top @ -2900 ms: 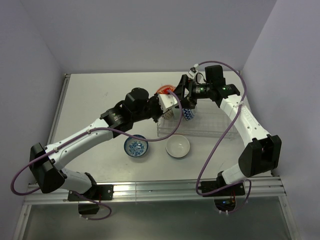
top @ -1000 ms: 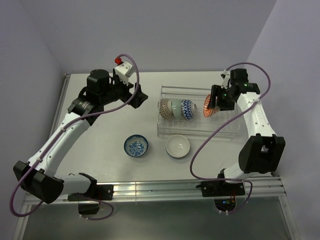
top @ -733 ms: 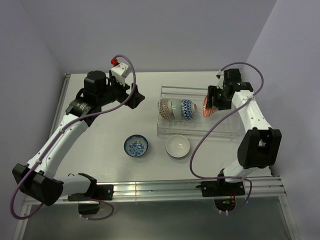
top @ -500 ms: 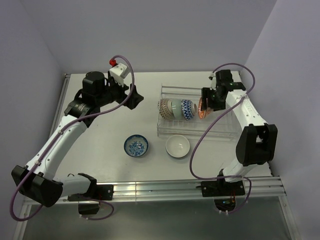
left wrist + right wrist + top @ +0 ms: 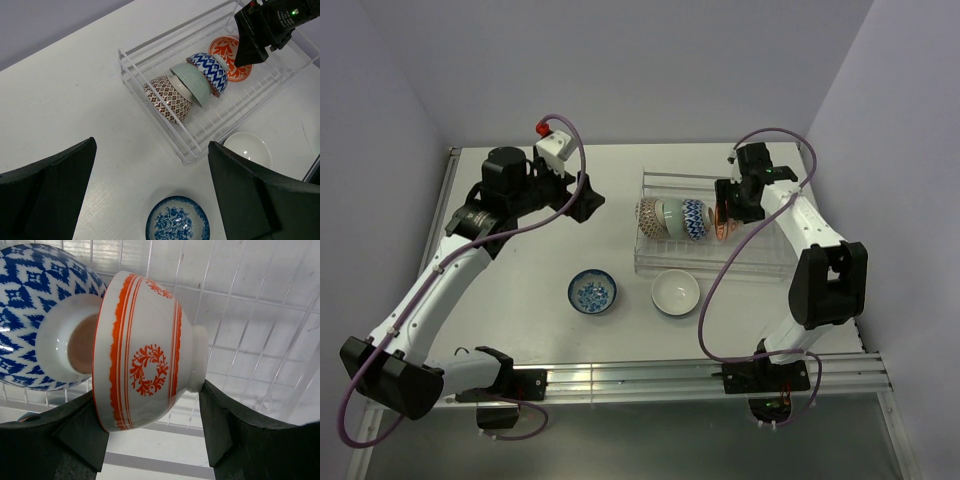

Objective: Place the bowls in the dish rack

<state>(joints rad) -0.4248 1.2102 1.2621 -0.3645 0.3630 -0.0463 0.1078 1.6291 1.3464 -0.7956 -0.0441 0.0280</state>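
Clear-trayed wire dish rack (image 5: 760, 265), set lengthwise on the table's (image 5: 520, 250) far right. At its left end, standing on edge and nested: brown-patterned bowl (image 5: 169, 99), pale green bowl (image 5: 192, 84), blue-white zigzag bowl (image 5: 209, 72). Just right of them, orange-red patterned bowl (image 5: 150, 360), on edge, mouth toward the zigzag one, pinched rim-to-foot in the right gripper (image 5: 148, 400). Upright outside: plain white bowl (image 5: 675, 292) just beside the rack's near side; blue-flowered bowl (image 5: 592, 292) leftward, apart.

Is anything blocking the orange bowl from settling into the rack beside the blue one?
Nothing visible does. The right tool holds the orange bowl on its side beside the blue bowl, over bare wires of the rack.
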